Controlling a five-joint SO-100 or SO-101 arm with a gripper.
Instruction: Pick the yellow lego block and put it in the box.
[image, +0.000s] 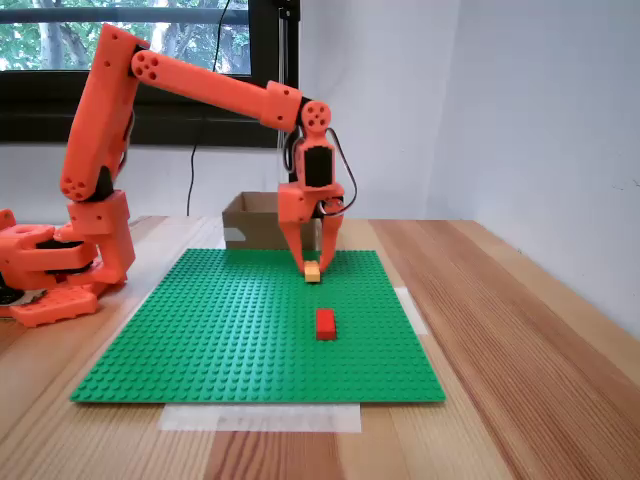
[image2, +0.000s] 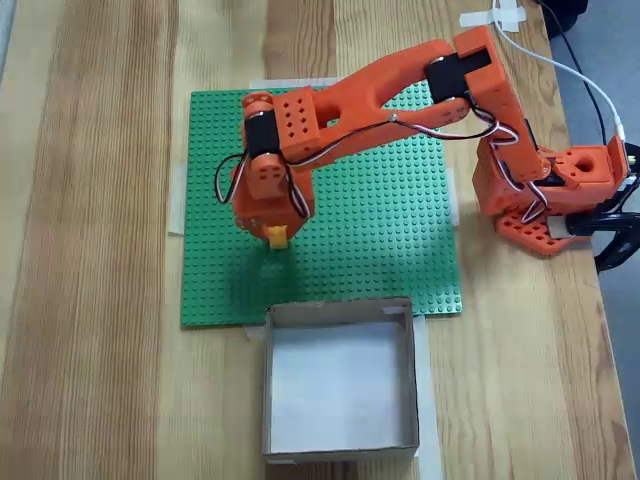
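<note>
Fixed views: an orange arm (image: 200, 85) reaches over a green studded baseplate (image: 230, 330) taped to the wooden surface (image: 500, 330).
Box: brown cardboard box (image2: 340, 375), open, just past the baseplate's edge, behind the arm in a fixed view (image: 250, 220).
Tool: the tool (image: 312, 265) points down, its fingers closed around the yellow lego block (image: 312, 271).
Yellow lego block: at baseplate level, near the box side (image2: 276, 237).
Red brick: alone on the baseplate (image: 325, 323), apart from the tool.
</note>
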